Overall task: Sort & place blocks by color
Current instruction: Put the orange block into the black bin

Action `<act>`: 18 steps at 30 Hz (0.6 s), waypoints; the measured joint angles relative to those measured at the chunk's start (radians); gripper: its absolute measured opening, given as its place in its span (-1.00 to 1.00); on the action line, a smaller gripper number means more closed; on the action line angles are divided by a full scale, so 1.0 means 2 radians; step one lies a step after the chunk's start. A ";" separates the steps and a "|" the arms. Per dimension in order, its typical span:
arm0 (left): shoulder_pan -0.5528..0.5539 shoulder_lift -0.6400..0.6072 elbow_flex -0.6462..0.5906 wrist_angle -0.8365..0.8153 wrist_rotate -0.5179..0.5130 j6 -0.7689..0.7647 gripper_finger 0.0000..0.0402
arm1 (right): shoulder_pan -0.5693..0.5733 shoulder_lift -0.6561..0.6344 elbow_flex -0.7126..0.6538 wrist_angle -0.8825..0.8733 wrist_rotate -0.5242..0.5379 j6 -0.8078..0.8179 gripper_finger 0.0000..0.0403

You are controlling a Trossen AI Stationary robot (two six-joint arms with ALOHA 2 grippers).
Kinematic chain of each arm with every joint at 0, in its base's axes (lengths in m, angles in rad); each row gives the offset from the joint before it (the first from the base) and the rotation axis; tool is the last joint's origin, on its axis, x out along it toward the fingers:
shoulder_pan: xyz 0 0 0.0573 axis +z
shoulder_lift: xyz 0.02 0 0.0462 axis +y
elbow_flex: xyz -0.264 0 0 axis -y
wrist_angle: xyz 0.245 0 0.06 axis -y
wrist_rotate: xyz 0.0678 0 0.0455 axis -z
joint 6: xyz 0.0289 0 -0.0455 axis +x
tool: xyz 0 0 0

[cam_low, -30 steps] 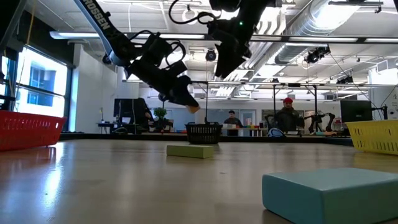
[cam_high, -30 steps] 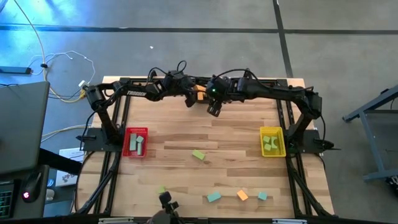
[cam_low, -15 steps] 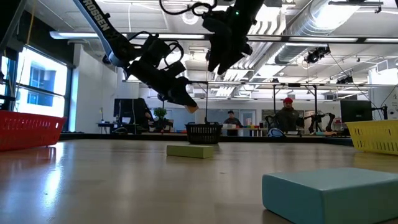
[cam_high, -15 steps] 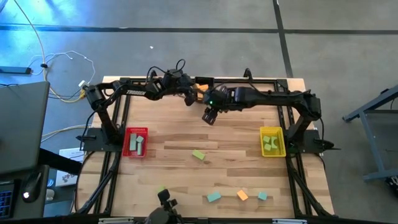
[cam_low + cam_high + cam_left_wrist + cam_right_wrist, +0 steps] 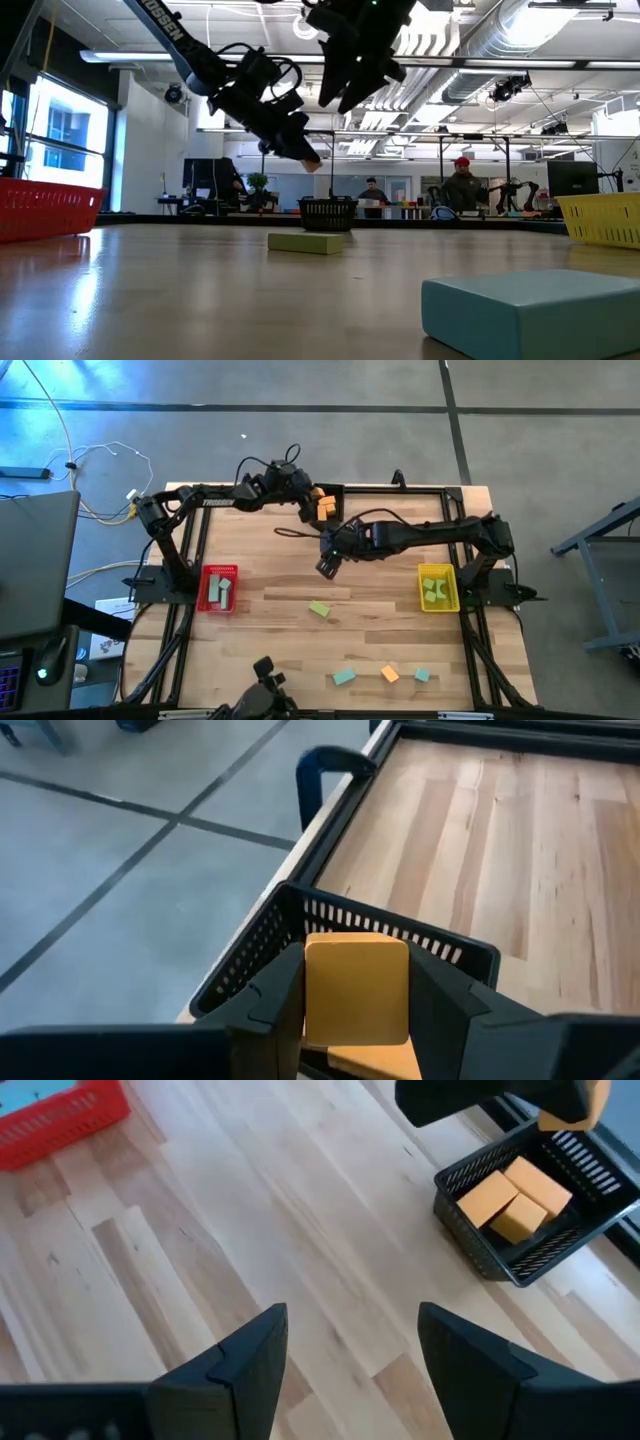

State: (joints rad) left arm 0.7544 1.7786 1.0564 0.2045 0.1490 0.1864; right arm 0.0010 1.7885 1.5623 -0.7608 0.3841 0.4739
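Left claw (image 5: 356, 1000): clenched on a small orange cuboid block (image 5: 357, 988), raised above the black mesh bin (image 5: 300, 925) at about 12 o'clock on the bench, at its far edge. In the high view the claw (image 5: 318, 505) hangs right over that bin (image 5: 326, 506).
Right claw (image 5: 350, 1350): released, fingers spread and holding nothing, raised over bare planks near the bench centre; in the high view it (image 5: 326, 567) lies toward 6 o'clock from the black bin, apart from it.
Black bin contents: the right wrist view shows three orange blocks (image 5: 516, 1196) lying inside the bin (image 5: 530, 1250).
Red mesh bin (image 5: 217, 589): at about 9 o'clock on the bench; a pale greenish block (image 5: 224, 591) lies in it.
Yellow mesh bin (image 5: 437, 588): at about 3 o'clock; yellow-green blocks (image 5: 433, 591) lie in it.
Loose yellow-green block (image 5: 319, 608): flat on the light wooden plank bench (image 5: 370, 630), near the centre, toward 6 o'clock from the right claw; the low view shows it (image 5: 305, 242) lying alone in front of the black bin (image 5: 328, 215).
Near-edge blocks: toward 5 o'clock, a row of a teal block (image 5: 343, 677), an orange block (image 5: 390, 674) and a second teal block (image 5: 422, 675), each apart from the next; one teal block (image 5: 530, 310) fills the low view's foreground.
Room behind: people (image 5: 463, 190) stand far off past the bench.
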 joint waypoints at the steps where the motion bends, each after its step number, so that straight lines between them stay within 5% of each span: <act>1: 0.001 0.000 0.002 -0.007 0.000 0.000 -0.42 | 0.002 0.000 0.000 0.000 0.003 0.000 0.06; 18: 0.002 0.064 0.002 -0.015 0.001 -0.009 -0.42 | 0.037 0.000 0.000 -0.004 0.017 0.023 0.06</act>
State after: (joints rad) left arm 0.7581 1.9071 1.0611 0.1755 0.1510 0.1681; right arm 0.0748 1.7885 1.5623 -0.7686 0.4187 0.5202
